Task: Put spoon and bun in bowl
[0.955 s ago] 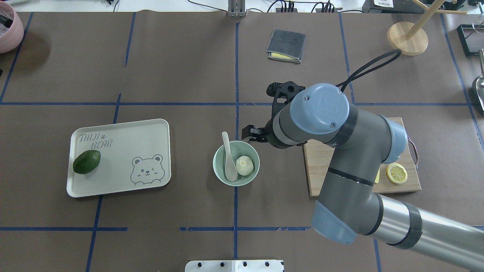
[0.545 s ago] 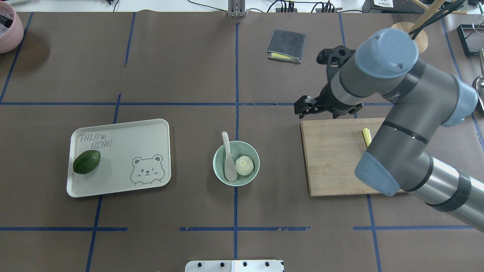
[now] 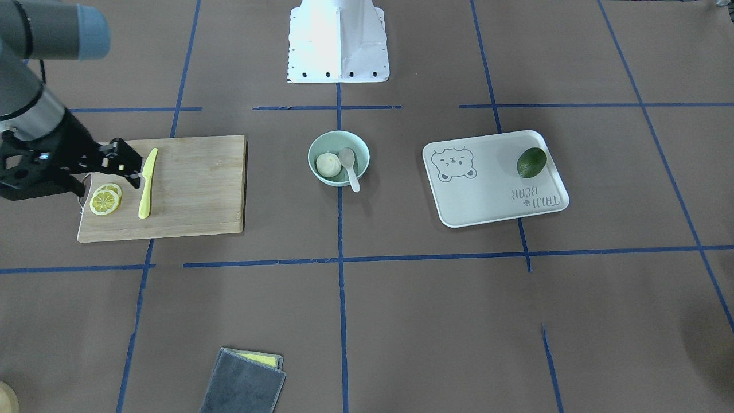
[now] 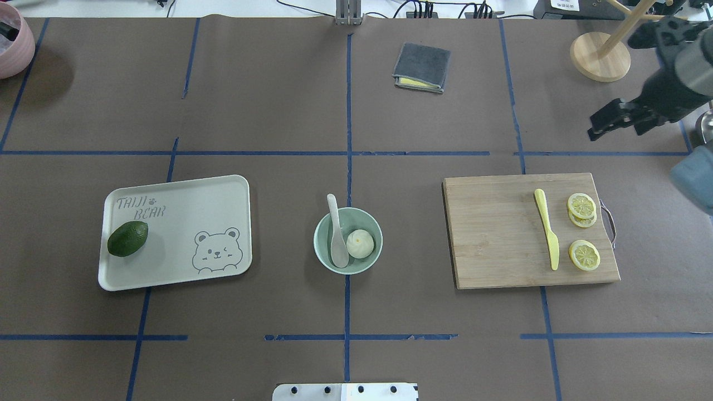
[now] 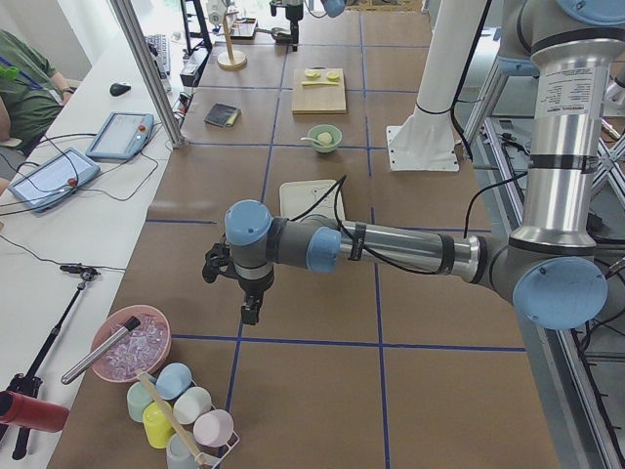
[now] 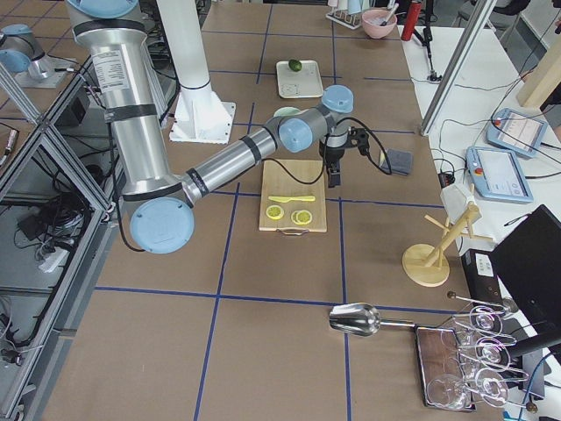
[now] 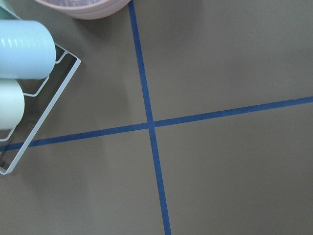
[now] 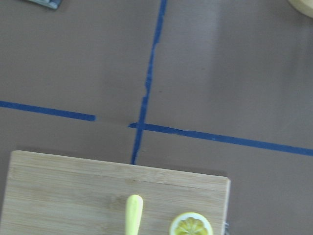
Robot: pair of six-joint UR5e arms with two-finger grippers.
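The pale mint-green bowl (image 4: 356,266) stands at the table's middle, also in the front-facing view (image 3: 312,150). The cream spoon (image 4: 336,234) lies in it with its handle over the far rim. The white pleated bun (image 4: 360,244) sits in the bowl beside the spoon's scoop (image 3: 327,164). My right gripper (image 4: 599,127) is open and empty, far to the right beyond the cutting board, also seen in the front-facing view (image 3: 127,163). My left gripper (image 5: 249,313) shows only in the exterior left view, near the table's left end, and I cannot tell whether it is open.
A wooden cutting board (image 4: 496,234) holds a yellow knife (image 4: 547,228) and lemon slices (image 4: 584,255). A white bear-print tray (image 4: 184,211) holds an avocado (image 4: 127,238). A grey cloth (image 4: 421,67) and a wooden stand (image 4: 600,55) are at the far side. Cups in a wire rack (image 7: 19,49) stand by the left wrist.
My right arm has swung away from the bowl, to the right and farther back, uncovering the cutting board. The bowl, spoon and bun have not moved.
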